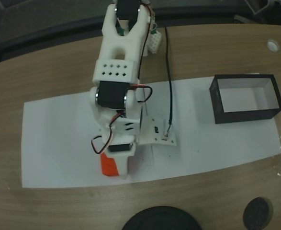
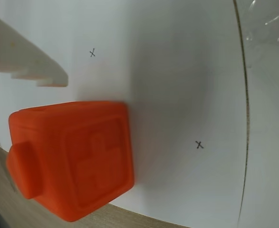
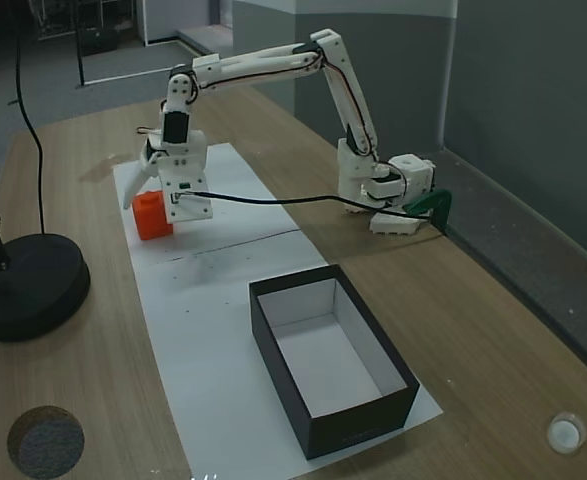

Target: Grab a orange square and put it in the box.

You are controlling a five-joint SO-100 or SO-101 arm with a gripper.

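At the near edge of the white paper sheet [image 1: 59, 139] on the wooden counter [image 1: 44, 72]: orange square [image 1: 108, 166], resting on the paper right beside the sheet's border, stud face turned sideways in the wrist view [image 2: 72, 161]. Directly over it, the white tool [image 3: 151, 190], lowered from the outstretched arm [image 3: 273, 62]. Spread wide in a fixed view, one toothed finger [image 2: 30, 61] visible in the wrist view a little apart from the block, not touching. Nothing held yet. Other finger's contact with the block: cannot tell, hidden behind the tool body.

Well apart from the block, toward the far end of the same sheet: the black-walled box [image 1: 245, 98], white inside, open-topped, nothing in it [image 3: 328, 360]. Off the paper: a round black base [image 3: 28, 285] and a small dark disc [image 3: 45, 440]. Small pen crosses [image 2: 199, 145] marked on the sheet.

Step in hand, by judgement: the reach, settling around the block before the grasp. Next move likely calls for closing squarely on two opposite flat faces, avoiding the stud side, then a lift clear of the paper and a carry across to the box, high enough to pass over its thin wall. Risk: nudging the block off the sheet's edge while closing.
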